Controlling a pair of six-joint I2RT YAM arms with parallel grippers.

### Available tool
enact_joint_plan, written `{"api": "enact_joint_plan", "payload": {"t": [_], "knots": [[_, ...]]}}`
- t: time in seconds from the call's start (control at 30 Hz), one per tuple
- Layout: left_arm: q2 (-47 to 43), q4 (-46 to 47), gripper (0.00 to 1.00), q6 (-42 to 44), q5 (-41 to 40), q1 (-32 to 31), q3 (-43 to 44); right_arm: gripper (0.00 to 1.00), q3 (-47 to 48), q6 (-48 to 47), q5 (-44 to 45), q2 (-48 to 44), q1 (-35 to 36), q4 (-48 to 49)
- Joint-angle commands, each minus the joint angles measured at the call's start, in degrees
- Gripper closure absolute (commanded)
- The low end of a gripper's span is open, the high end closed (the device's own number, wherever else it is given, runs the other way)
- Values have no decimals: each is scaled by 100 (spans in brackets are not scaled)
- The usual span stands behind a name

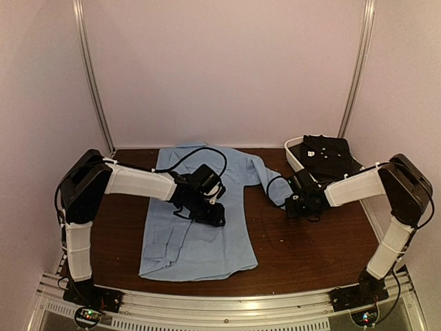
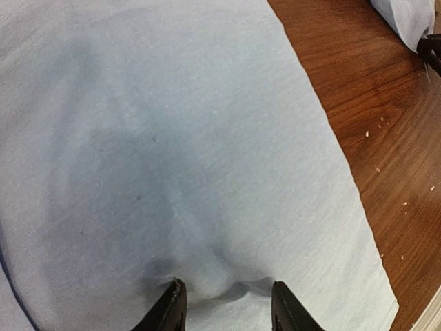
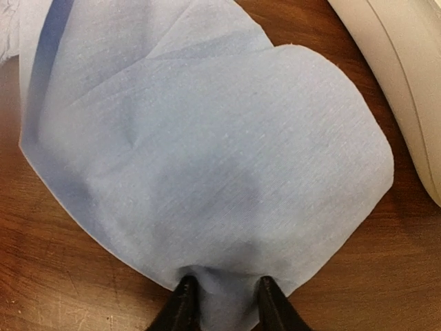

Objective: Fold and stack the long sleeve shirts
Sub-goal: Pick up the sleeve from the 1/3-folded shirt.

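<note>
Shirt [image 1: 186, 248] position: one light blue shirt lies spread flat on the brown bench [image 1: 310, 248], left of centre. Its collar end points to the far edge and its hem lies close to the near edge. One sleeve [image 1: 265, 172] runs out from the upper body to the right and towards the near side. The sleeve end rests on the wood just short of the white tub [image 1: 293, 155].

Left fingers [image 1: 213, 215] position: the left arm reaches in from the left edge, and its fingers sit on the shirt body, a little right of the shirt's middle. In the left wrist view the two black fingers [image 2: 173, 307] stand a short way apart. They are pressed into the cloth, and a small pucker of blue fabric is gathered between them. Creases run towards this pucker, but the fingers are still part open. Bare wood [image 2: 372, 138] with a few pale specks shows past the shirt's edge.

Right fingers [image 1: 293, 203] position: the right arm reaches in from the right edge to the sleeve end. In the right wrist view the cloth of the sleeve [image 3: 207, 158] narrows to a point. The two fingers [image 3: 185, 307] are closing on that point. The rest of the sleeve fans out over the wood [image 3: 69, 276].

Tub contents: the tub [image 3: 400, 83] stands in the far right corner and holds dark cloth [image 1: 327, 155].
</note>
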Motion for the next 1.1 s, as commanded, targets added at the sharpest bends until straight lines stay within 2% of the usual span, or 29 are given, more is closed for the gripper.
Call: {"api": "enact_joint_plan", "payload": {"t": [0.0, 0.17, 0.37, 0.57, 0.73, 0.8, 0.93, 1.07], "knots": [[19, 130, 56, -54, 54, -36, -200, 78, 116, 66, -56, 97, -25, -220], [-81, 130, 56, -18, 125, -49, -336, 99, 450, -74, -30, -203, -27, -765], [-318, 138, 56, -24, 60, -107, -360, 100, 1086, -300, -804, -669, -18, -1364], [-811, 205, 54, 11, -182, -106, -156, 100, 1703, -129, -2564, -719, 70, -1413], [-1363, 577, 53, -223, 15, 113, -320, 100, 1962, 611, -3946, -669, 211, -553], [-1636, 870, 53, -310, 191, 284, -576, 100, 1998, 1056, -4485, -572, 263, 90], [-2064, 1207, 52, -434, 574, 648, -973, 100, 1826, 2584, -5403, -349, 389, 1801], [-2440, 1526, 52, -584, 826, 962, -1454, 100, 1669, 4129, -5657, -42, 674, 3650]]}}
